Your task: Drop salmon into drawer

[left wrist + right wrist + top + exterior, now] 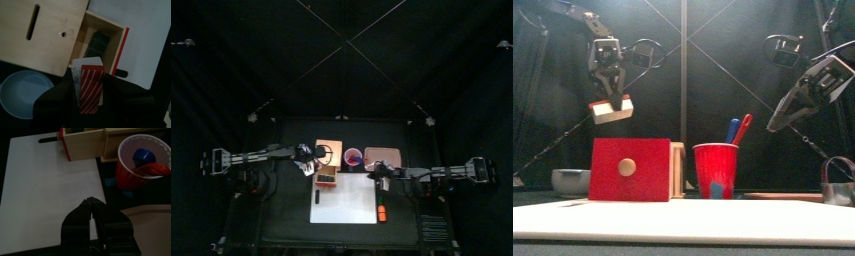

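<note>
- Black curtains close in a small dark bench [291,235], part of it covered by a white board [47,193].
- Left gripper [89,85] hangs high over the drawer [100,45], its fingers pinching the salmon [89,87], a red-and-white striped slice with a pale edge; the front view shows the piece [611,108] well above the red drawer front [629,169].
- Holding it there looks deliberate: the tray is pulled out beneath, so letting go should send the salmon inside.
- Something dark already lies in the tray [100,44]; what it is cannot be told.
- Right gripper [91,210] rests over the white board, fingers pressed together, empty.
- Nearby stand a red cup [716,170] with blue and red utensils, a pale bowl [23,92] just beside the drawer, and a pinkish tray [382,155].
- Nothing blocks the fall, though the unit's wooden top [47,30] lies close beside the opening.
</note>
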Motion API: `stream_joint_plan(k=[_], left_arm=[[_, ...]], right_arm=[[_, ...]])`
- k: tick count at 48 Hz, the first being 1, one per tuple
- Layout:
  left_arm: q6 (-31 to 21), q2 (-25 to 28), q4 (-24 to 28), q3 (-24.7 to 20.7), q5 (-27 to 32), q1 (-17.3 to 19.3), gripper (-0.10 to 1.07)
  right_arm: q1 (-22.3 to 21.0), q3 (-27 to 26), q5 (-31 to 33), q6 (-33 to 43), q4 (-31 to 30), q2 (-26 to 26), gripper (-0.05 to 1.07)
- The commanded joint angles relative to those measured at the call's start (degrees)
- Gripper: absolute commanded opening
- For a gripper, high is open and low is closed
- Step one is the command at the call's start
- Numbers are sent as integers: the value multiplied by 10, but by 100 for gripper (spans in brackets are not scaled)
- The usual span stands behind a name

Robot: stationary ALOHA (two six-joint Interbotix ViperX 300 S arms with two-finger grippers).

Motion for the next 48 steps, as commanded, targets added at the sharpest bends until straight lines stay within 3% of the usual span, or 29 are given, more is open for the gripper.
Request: stream_joint_plan(k=[1,16,23,35,48], left_arm=[[31,33,0,-44,25,4,68],[53,137,112,-117,67,-2,68],[55,158,95,-150,69,-13,68],[54,171,62,-167,71,-47,68],[61,185,85,-174,73,-61,68]], right_arm=[[-11,-13,-2,1,3,-4,3],[-28,-12,-2,0,3,-4,3],[-29,-10,-2,1,3,-4,3],[-27,-4,0,1,3,-4,3],[-22,-7,0,2,4,-4,3]])
